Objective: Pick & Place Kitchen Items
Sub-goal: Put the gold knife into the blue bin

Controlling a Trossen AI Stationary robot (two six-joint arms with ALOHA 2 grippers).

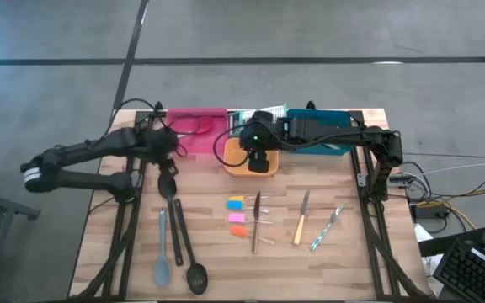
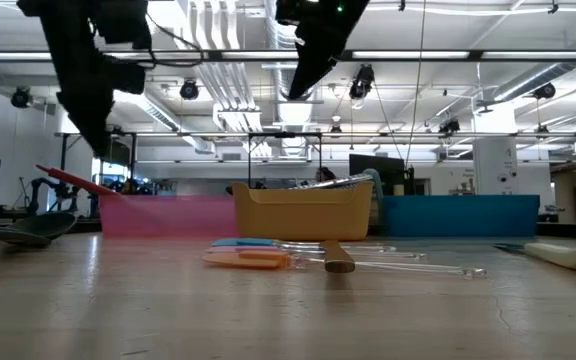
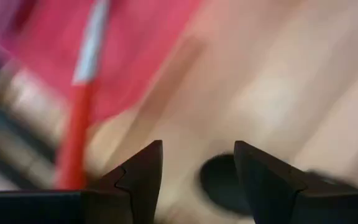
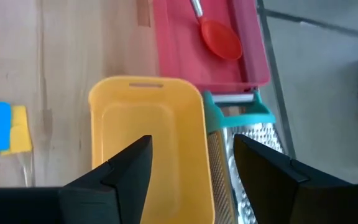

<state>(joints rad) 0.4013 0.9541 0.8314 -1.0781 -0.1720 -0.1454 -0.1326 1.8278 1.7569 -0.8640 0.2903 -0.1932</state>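
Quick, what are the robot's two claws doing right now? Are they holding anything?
Left tool: open, holding nothing, over the table by the pink tray.
Right tool: open, holding nothing, over the orange tray.

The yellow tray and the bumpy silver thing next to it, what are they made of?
The yellow tray looks like plastic: smooth, matte, one even colour, rounded corners. The silver thing looks like shiny metal, dotted with little holes like a grater, with a teal handle that is probably plastic.
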